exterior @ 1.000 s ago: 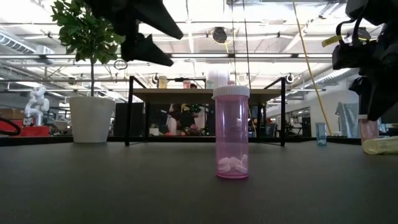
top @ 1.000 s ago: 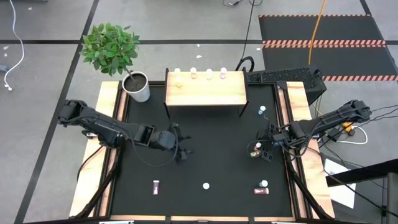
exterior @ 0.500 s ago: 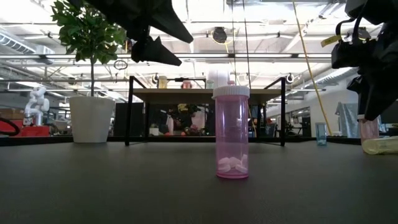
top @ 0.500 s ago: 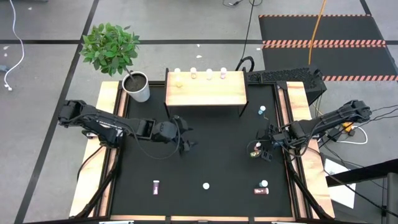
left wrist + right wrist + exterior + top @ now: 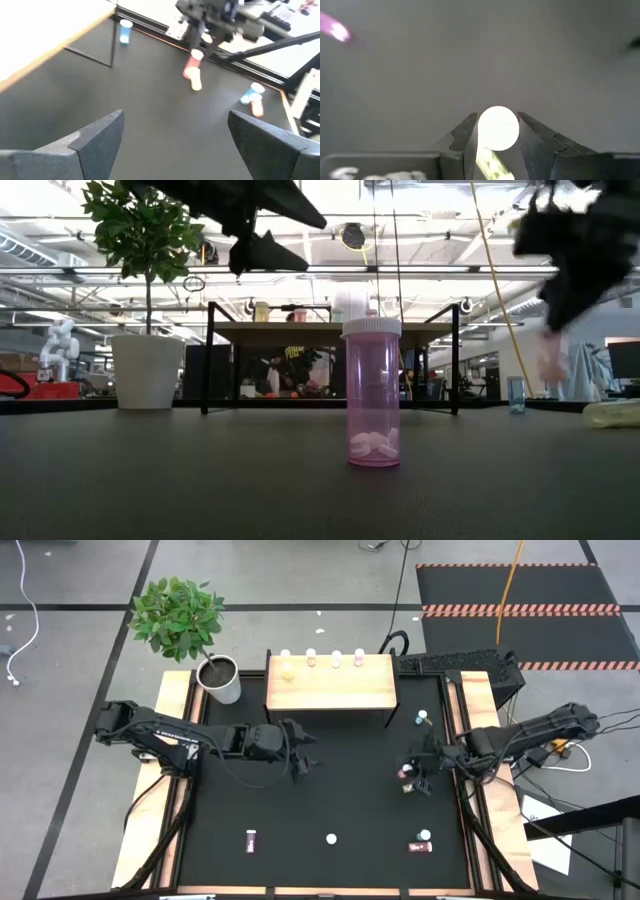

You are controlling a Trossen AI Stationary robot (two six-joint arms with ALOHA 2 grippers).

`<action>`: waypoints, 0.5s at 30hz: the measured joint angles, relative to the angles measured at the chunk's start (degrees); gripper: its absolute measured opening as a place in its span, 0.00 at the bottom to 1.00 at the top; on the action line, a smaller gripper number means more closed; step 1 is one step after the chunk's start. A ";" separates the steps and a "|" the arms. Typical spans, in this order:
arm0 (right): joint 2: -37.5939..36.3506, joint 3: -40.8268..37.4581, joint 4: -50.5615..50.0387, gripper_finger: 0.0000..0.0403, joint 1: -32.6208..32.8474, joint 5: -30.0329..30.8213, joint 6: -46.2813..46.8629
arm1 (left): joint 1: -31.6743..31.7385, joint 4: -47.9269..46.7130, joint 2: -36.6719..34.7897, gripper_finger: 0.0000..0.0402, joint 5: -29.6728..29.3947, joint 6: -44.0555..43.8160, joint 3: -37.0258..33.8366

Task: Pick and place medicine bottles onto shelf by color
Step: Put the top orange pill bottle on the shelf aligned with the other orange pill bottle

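The black bench (image 5: 340, 790) stands on a grey floor in a bright, open hall. At its far edge stands the shelf (image 5: 330, 690), with four medicine bottles (image 5: 322, 660) along its far side; a plant pot (image 5: 222, 678) sits at the far left corner. A pink bottle (image 5: 372, 392) near the front edge holds white pills. The right claw (image 5: 412, 776) has closed on a pink, white-capped bottle (image 5: 192, 64) and lifted it off the bench near the right edge. The left claw (image 5: 308, 752), wide open and empty, has moved toward the shelf.

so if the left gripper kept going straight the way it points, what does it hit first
Probably the pink bottle held by the right gripper; the black mat between looks free. The left gripper is open, and depth is unclear.
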 joint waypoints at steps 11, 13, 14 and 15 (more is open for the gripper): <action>15.72 21.61 2.21 0.28 -9.23 -10.88 -17.84 | -0.24 2.80 12.64 0.89 8.71 5.19 9.79; 19.11 25.52 2.41 0.28 -9.90 -12.35 -20.07 | -0.56 1.85 14.96 0.89 8.90 8.96 13.56; 20.49 27.32 2.34 0.28 -10.05 -13.13 -21.10 | -0.62 1.32 15.61 0.89 8.98 10.62 15.28; 21.76 29.10 1.99 0.28 -10.08 -13.99 -22.01 | -0.47 -0.42 15.69 0.89 9.19 11.92 16.30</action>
